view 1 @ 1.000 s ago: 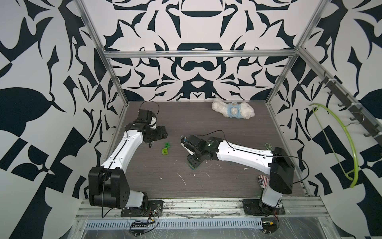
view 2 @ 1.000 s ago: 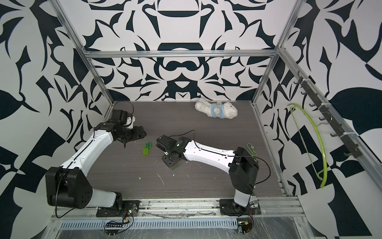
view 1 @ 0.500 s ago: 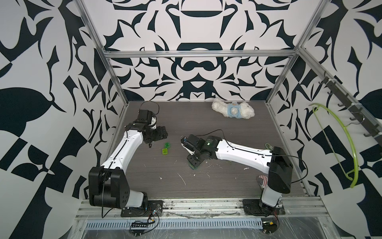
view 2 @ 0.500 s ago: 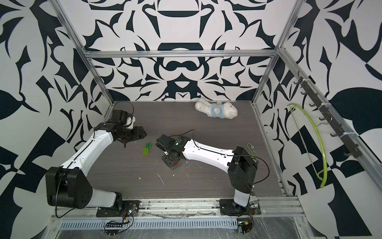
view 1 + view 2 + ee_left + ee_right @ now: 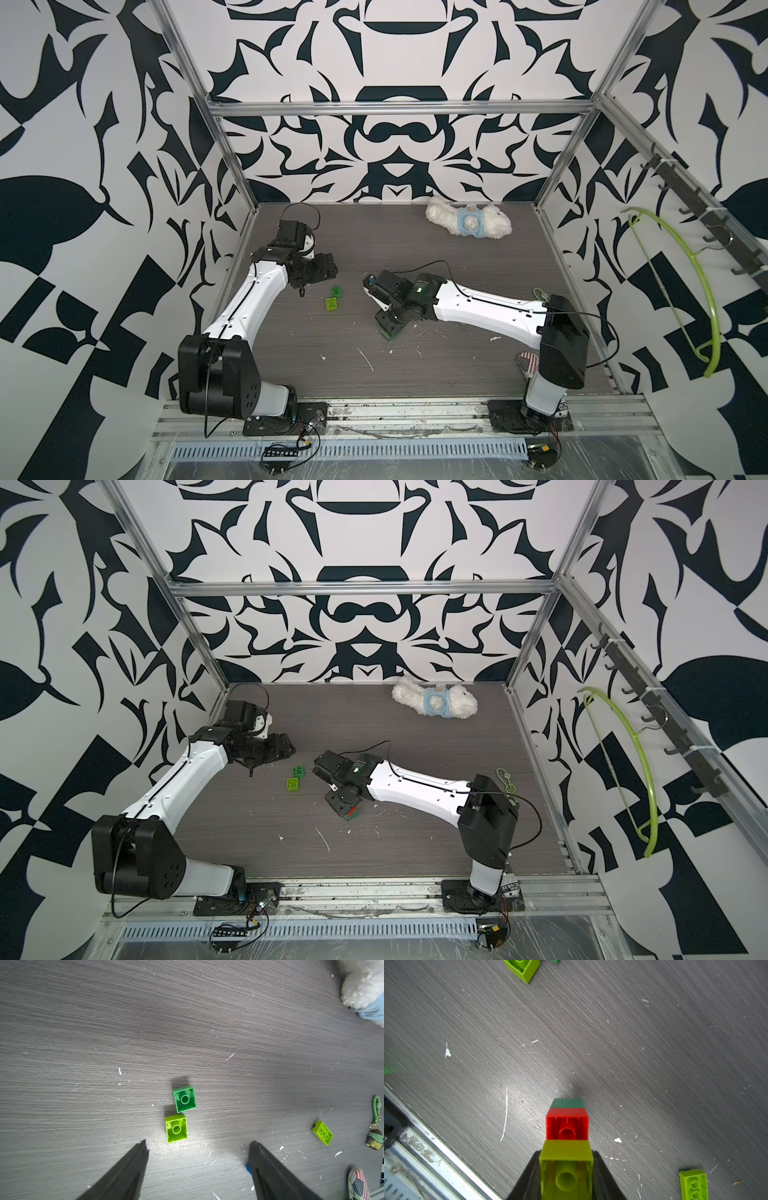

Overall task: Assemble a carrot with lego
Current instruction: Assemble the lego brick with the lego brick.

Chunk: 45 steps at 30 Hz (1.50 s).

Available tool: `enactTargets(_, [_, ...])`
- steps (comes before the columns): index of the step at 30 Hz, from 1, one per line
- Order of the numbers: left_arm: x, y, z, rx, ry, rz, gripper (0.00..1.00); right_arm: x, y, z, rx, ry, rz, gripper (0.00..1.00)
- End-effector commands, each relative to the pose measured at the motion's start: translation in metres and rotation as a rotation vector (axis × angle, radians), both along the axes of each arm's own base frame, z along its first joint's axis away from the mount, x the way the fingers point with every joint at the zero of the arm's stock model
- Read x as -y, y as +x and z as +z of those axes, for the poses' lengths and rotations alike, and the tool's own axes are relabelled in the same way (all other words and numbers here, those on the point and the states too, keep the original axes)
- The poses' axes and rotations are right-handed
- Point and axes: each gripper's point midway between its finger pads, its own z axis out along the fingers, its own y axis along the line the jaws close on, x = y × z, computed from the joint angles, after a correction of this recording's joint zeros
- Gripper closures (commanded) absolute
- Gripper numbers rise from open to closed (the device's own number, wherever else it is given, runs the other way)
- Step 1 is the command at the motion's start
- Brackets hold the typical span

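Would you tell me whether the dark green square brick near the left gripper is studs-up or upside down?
Upside down: the dark green brick shows its hollow underside and centre tube facing up; no studs visible.

Bright even light, soft shadows, perhaps slight edge blur

The left arm is stretched forward from its base and bent inward at the wrist, with the left gripper held low and its jaws spread wide. The right arm is extended low toward the middle, with the right gripper angled downward and clamped on a lego stack.
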Motion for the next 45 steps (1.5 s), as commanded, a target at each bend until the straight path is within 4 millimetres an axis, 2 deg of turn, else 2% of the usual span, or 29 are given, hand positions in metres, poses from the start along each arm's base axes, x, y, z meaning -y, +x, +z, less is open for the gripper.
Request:
enactTargets(1, [0.002,-0.003,0.000,-0.001,-0.023,0.003,0.16,0.017,-0.018,-0.015,-0.063,-0.088,0.068,0.72])
enactTargets(9, [0.003,-0.004,0.002,0.003,-0.027,0.002,0.16,0.008,-0.009,0.004,-0.051,-0.041,0.045,0.69])
enactTargets(16, [0.004,-0.004,0.001,0.001,-0.035,-0.003,0.16,0.009,-0.006,0.015,-0.044,-0.028,-0.011,0.68])
enactTargets(30, [0.006,-0.003,-0.002,-0.005,-0.043,-0.004,0.16,0.010,-0.009,0.015,-0.042,0.005,-0.045,0.67])
enactTargets(45, [0.006,-0.003,-0.002,-0.008,-0.044,-0.003,0.16,0.013,-0.012,0.023,-0.027,0.021,-0.059,0.67])
